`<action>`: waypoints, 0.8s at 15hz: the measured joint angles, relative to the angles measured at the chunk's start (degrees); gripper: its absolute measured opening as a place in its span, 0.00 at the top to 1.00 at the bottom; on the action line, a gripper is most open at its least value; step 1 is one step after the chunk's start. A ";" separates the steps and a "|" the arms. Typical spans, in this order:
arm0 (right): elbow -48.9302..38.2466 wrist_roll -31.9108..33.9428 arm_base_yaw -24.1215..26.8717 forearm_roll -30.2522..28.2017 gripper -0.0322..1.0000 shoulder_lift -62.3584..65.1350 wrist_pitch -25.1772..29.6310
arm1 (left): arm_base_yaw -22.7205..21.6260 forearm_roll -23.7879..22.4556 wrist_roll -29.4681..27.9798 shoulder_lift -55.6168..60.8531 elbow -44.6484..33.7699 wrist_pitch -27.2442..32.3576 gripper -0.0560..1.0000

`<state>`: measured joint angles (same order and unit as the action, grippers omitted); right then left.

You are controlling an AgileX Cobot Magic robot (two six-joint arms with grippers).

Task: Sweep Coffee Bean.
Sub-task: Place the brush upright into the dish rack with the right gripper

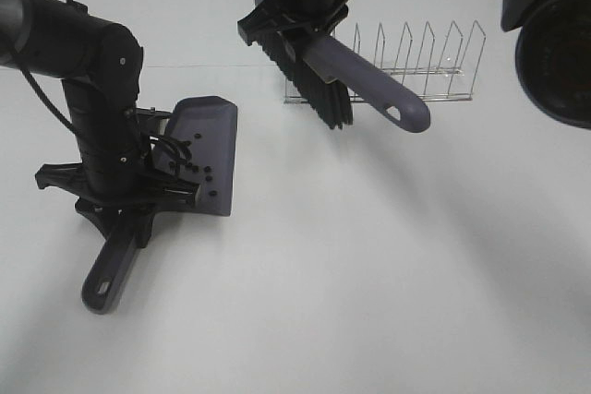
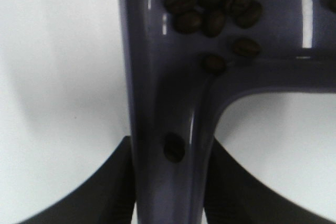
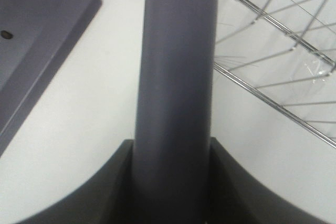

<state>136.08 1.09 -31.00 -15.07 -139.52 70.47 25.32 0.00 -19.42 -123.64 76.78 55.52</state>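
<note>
- Near the left edge of the white desk [image 1: 388, 283]: grey-purple dustpan [image 1: 211, 131], pan mouth turned toward the far edge, handle [image 1: 106, 279] pointing toward the near edge.
- Left claw [image 1: 129, 202] closed on this handle just behind the pan, one dark finger [image 2: 100, 198] pressed on each side of it.
- Coffee bean [image 2: 210, 3]: all visible ones inside the dustpan, none seen loose on the desk.
- In the left wrist view, a tight group of beans at the back of the pan where the handle begins, two more just beside the group, and one single bean [image 2: 174, 147] lying in the groove of the handle between the fingers.
- Toward the far edge, about the middle: brush [image 1: 374, 89] of the same grey-purple colour, held tilted, black bristles [image 1: 323, 94] pointing down, free end of the handle toward the right edge.
- Right claw [image 1: 300, 25] closed on the brush handle close to the bristle head, both fingers tight against it.
- Not possible to tell whether the bristles touch the desk.
- Behind the brush, along the far edge: wire rack [image 1: 429, 57], left end partly hidden by the bristles.
- Dustpan and brush apart, bare desk between them.
</note>
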 joint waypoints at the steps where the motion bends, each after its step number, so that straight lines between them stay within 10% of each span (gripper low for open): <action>1: -1.60 0.00 0.80 -0.11 0.70 1.32 0.06 | 0.00 0.00 0.00 0.00 0.00 0.00 0.64; 12: -25.67 0.63 23.95 5.67 0.70 18.74 0.17 | 0.00 0.00 0.00 0.00 0.00 0.06 0.64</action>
<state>110.41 1.72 -7.05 -9.40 -120.78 70.65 25.32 0.00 -19.42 -123.64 76.78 55.58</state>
